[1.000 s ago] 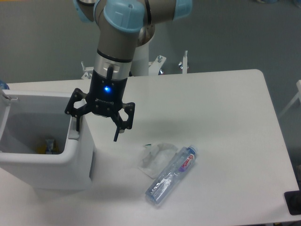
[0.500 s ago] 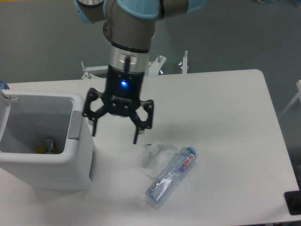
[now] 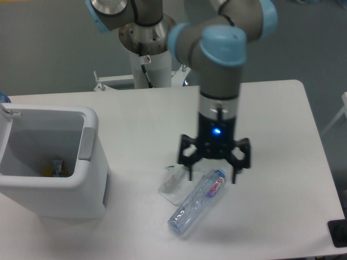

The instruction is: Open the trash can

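Leftmost on the desk [image 3: 271, 108] stands one trash can [image 3: 51, 162], open at the top, with something yellow inside. Right of it lie one crumpled clear wrapper [image 3: 172, 183] and one plastic bottle [image 3: 196, 203]. One tool [image 3: 212, 174], fingers spread wide, hangs over the bottle's cap end.

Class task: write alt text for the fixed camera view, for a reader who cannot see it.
A robot arm's open black two-finger tool hangs over a clear plastic bottle lying on a white table, beside crumpled clear plastic wrap. At left, a large boxy white trash can stands open.
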Available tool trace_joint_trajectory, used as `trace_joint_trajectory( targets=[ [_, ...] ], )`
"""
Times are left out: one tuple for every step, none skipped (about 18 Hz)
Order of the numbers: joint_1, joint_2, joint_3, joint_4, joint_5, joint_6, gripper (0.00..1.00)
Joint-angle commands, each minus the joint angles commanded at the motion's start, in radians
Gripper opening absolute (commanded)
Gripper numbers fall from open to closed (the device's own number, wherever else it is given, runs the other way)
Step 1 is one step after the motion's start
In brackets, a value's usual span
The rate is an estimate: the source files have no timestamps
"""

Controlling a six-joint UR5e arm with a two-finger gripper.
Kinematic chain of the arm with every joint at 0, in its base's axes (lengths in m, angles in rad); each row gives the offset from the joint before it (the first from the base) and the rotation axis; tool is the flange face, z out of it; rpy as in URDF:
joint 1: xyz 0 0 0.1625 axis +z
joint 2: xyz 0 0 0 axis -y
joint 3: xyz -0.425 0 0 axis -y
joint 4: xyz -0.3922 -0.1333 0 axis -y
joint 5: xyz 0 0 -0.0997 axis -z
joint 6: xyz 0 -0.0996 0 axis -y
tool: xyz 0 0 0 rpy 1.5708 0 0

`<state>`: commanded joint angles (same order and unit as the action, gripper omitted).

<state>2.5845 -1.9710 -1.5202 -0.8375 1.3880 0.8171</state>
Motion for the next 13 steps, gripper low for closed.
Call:
trace_joint_trajectory(
  targets=[
    [0.023,-0.014,0.000,-0.003,0.011,0.042,1.00],
    [0.044,-0.029,0.000,-0.003,0.011,0.086,1.00],
    [0.060,-0.044,0.005,-0.005,0.014,0.140,1.00],
    [0.066,-0.051,0.006,-0.006,0.026,0.207,1.00],
    [0.072,-0.049,0.000,-0.009,0.049,0.270,1.00],
    [0.075,-0.046,-0.005,-0.012,0.071,0.316,1.00],
    [0.075,-0.046,-0.005,-0.015,0.083,0.341,1.00],
    [0.075,-0.048,-0.006,-0.015,0.086,0.350,1.00],
    [0.074,-0.049,-0.008,-0.014,0.086,0.350,1.00],
    [0.074,-0.049,-0.014,-0.012,0.088,0.350,1.00],
    [0.074,-0.049,-0.017,-0.011,0.089,0.350,1.00],
    [0.074,-0.049,-0.017,-0.011,0.089,0.350,1.00],
    [0.074,-0.049,-0.017,-0.011,0.089,0.350,1.00]
  ],
)
